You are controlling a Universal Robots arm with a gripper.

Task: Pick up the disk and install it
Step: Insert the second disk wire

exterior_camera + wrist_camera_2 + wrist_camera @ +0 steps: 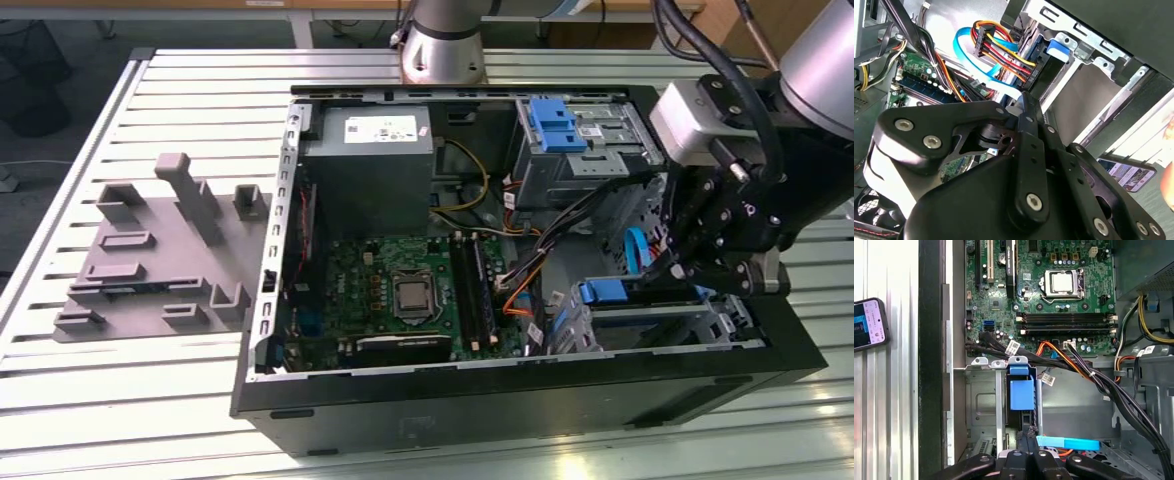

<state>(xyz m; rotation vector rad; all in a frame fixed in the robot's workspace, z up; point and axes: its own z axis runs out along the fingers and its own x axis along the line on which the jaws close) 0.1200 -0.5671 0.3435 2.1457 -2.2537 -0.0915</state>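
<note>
The disk (1021,390) stands on edge in the metal drive cage (981,405) at the case's front corner, its blue rail frame facing out. In the exterior view the disk's blue rail (621,292) sits in the cage at that view's right. My gripper (674,275) hangs right over it, fingers pressed together. In the first wrist view the gripper (1026,434) points its tips at the disk's near edge, just below the blue tab; whether they touch is unclear. The second wrist view has the gripper (1021,102) shut to a thin blade, with the blue rail (1059,47) beyond.
An open computer case (507,405) lies on the slatted table, with motherboard (400,290), grey power supply (367,150) and a bare blue bracket (558,125) at the back. Cable bundles (1104,385) and a blue flat cable (1069,443) run beside the cage. A phone (869,322) lies outside the case.
</note>
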